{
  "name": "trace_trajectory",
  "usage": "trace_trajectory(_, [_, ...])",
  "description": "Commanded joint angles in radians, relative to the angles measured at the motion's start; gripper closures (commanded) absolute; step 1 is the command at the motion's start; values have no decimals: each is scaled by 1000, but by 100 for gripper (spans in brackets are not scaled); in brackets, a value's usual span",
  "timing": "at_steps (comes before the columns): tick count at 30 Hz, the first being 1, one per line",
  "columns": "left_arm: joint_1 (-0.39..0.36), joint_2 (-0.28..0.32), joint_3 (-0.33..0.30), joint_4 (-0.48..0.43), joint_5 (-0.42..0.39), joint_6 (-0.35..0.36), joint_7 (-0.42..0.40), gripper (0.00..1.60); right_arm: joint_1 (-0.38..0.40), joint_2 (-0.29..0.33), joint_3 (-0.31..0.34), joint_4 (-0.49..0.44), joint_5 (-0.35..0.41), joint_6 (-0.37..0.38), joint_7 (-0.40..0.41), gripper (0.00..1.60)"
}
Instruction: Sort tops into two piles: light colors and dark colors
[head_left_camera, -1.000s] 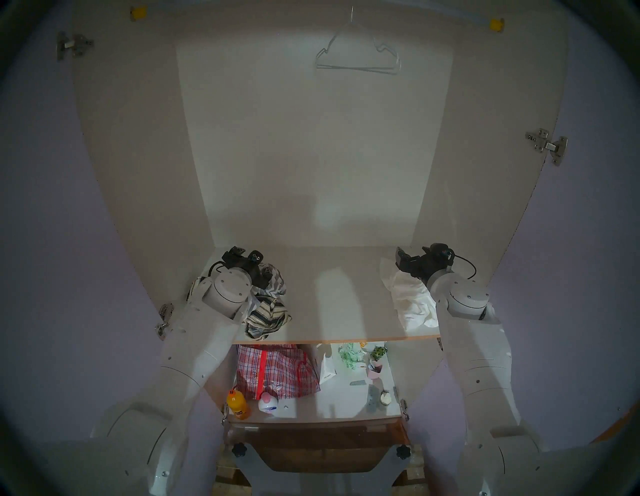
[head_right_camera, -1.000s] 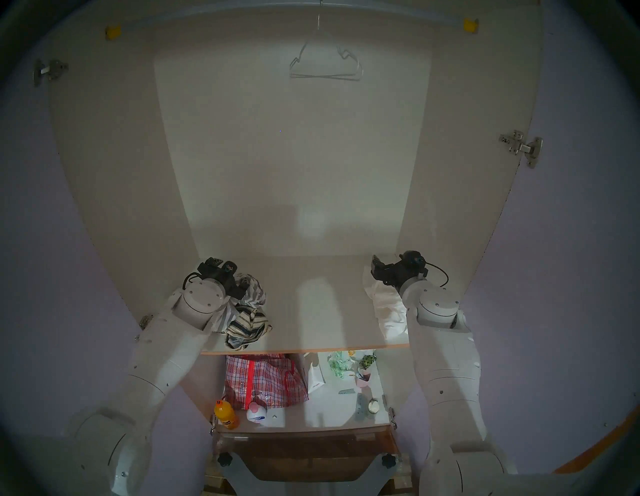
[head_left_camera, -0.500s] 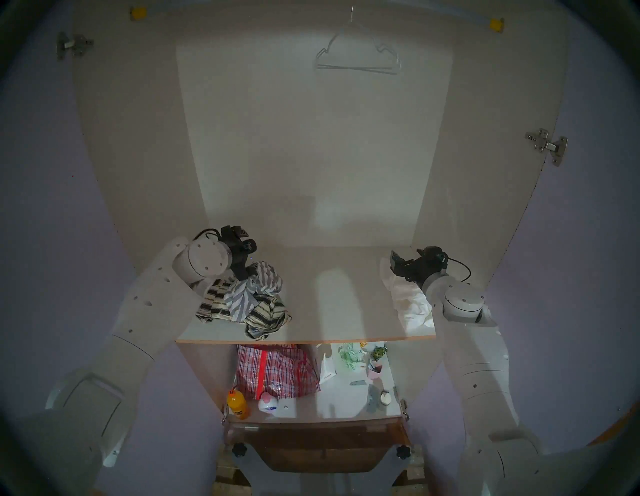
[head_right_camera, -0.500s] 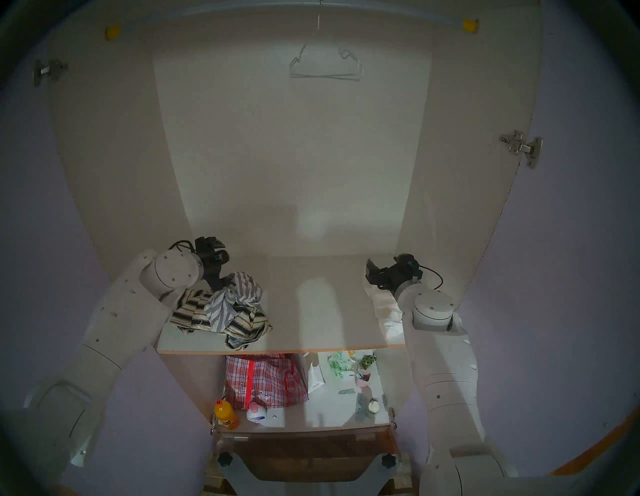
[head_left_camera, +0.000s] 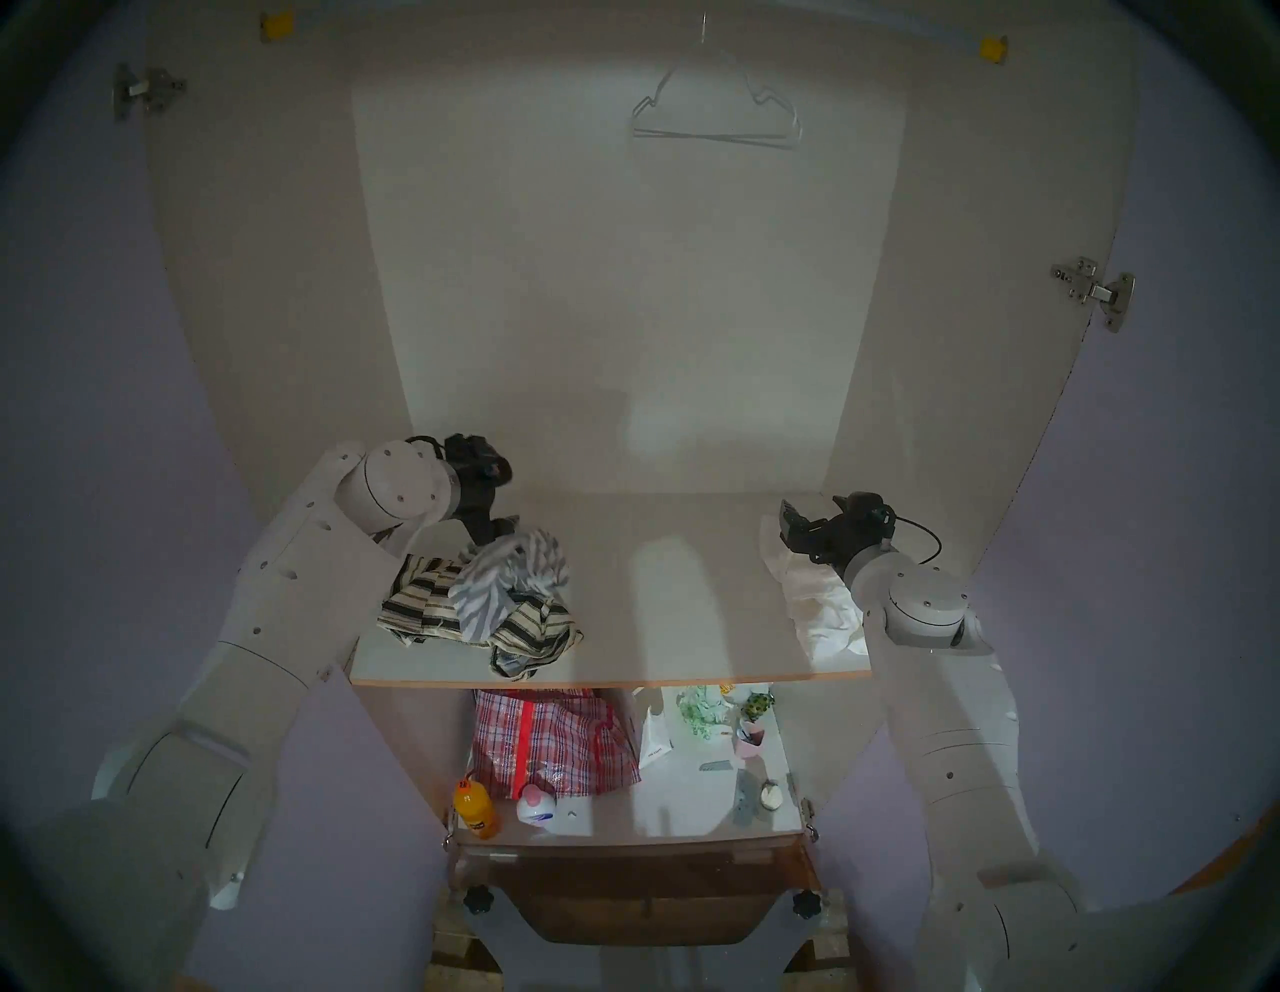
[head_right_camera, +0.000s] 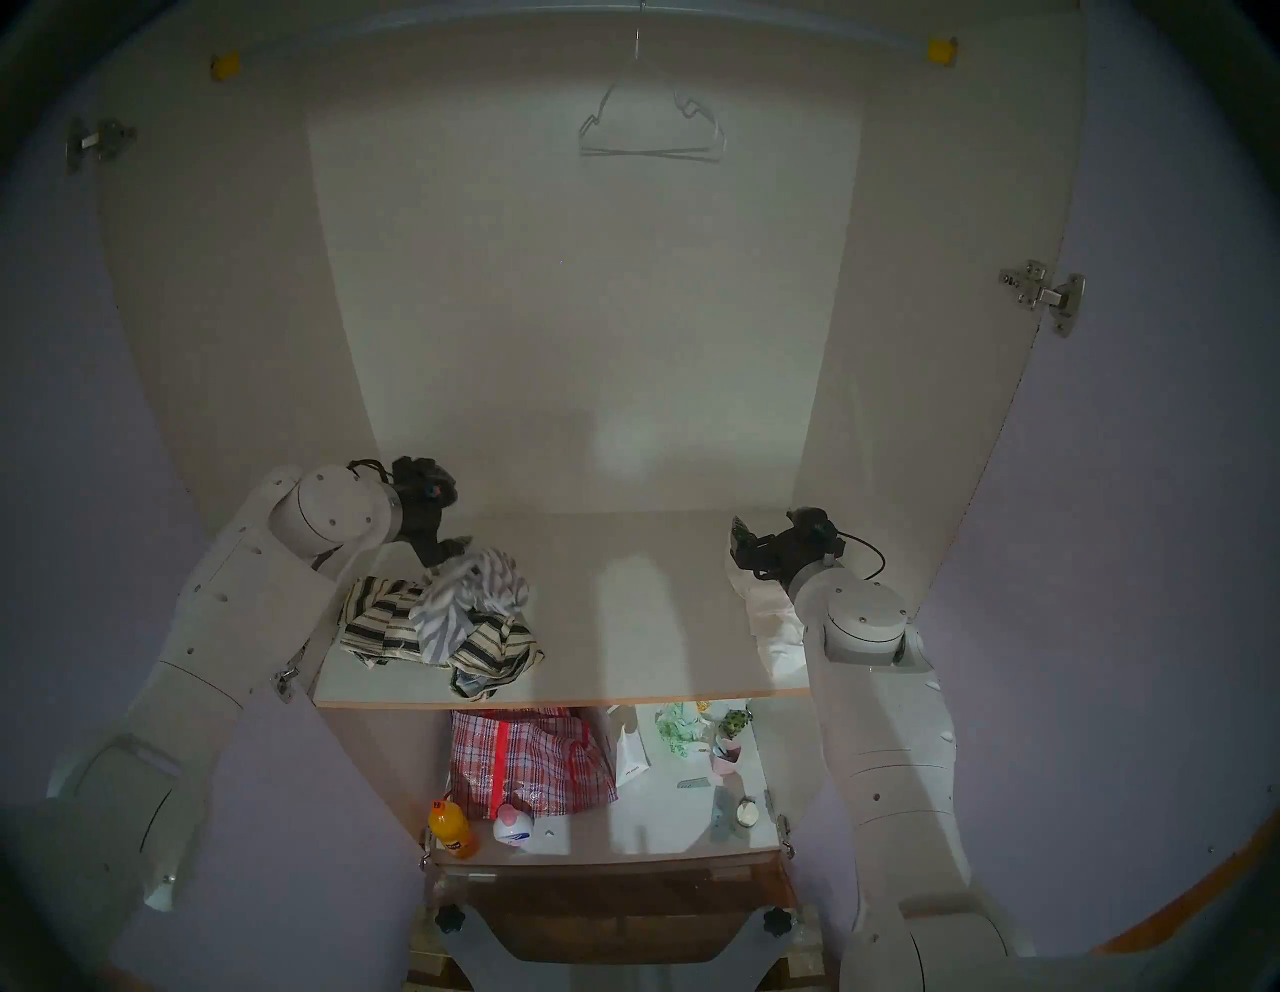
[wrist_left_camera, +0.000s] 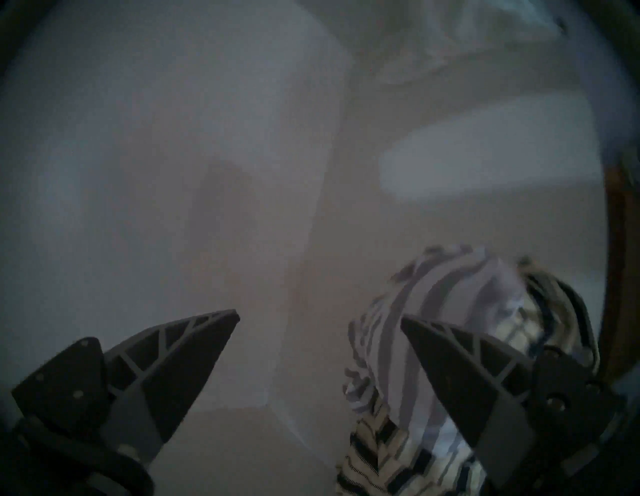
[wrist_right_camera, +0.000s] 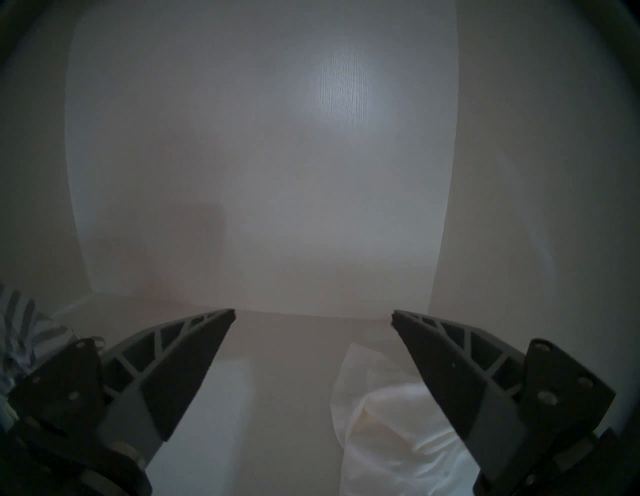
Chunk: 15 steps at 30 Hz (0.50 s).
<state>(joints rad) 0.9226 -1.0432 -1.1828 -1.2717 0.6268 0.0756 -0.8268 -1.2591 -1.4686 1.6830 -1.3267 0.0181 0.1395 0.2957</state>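
a pale wardrobe shelf (head_left_camera: 665, 589) holds the striped pile (head_left_camera: 485, 609) at its left end and the white top (head_left_camera: 821, 609) at its right; left gripper (wrist_left_camera: 318, 322) and right gripper (wrist_right_camera: 313, 317) are spread and hold nothing.

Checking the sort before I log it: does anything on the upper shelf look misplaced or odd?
One thing: the grey-striped white top lies heaped with the black-striped cream top on the shelf's left, though it looks light like the plain white top on the right. Both grippers, left and right, are open and empty.
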Motion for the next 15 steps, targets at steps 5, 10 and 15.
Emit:
trace_trajectory(5, [-49,-103,-124,35,-173,53,45,0,11,-10,0,-35,4,-22,-4,0])
trace_trajectory(10, [-22,-240,-248,59,-362,250,213,0,1,-16,-2,-40,16,-96,9,0])
trace_trajectory(15, [-11,-341,-327,90,-452,313,409,0,1,-34,3,-32,24,-187,-3,0])
